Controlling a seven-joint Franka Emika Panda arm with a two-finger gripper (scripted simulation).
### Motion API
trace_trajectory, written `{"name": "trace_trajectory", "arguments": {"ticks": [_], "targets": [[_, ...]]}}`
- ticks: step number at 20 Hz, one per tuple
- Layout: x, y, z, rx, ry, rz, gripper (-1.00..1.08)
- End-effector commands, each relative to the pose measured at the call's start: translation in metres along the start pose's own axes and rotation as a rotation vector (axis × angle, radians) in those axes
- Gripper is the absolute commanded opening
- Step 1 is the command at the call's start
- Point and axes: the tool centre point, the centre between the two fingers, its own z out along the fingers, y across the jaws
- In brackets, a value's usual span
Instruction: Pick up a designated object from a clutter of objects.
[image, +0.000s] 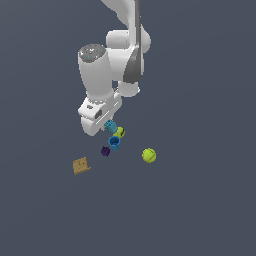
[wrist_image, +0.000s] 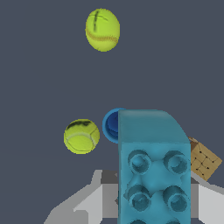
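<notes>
The teal knobbly block (image: 111, 126) sits between my gripper's (image: 108, 124) fingers, just below the white hand. In the wrist view the block (wrist_image: 153, 170) fills the foreground, studs facing the camera, with a grey finger (wrist_image: 92, 199) on either side of it. The gripper is shut on it. How high it is off the ground is not clear. The rest of the clutter lies close under and beside it.
One yellow-green ball (image: 119, 132) (wrist_image: 81, 136) lies right by the block, another (image: 149, 155) (wrist_image: 102, 29) farther off. The blue cup (image: 114, 144) (wrist_image: 111, 126) is partly hidden behind the block. A dark purple cube (image: 105, 151) and a tan flat box (image: 81, 165) (wrist_image: 202, 159) lie nearby.
</notes>
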Motion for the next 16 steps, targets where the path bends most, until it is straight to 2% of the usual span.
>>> {"name": "trace_trajectory", "arguments": {"ticks": [1,10,16], "targets": [[-0.004,0.004,-0.025,-0.001,0.000,0.000,-1.00],[-0.019,0.018,-0.110,0.000,0.000,0.000,-1.00],[-0.026,0.026,-0.152,0.000,0.000,0.000,-1.00]]}}
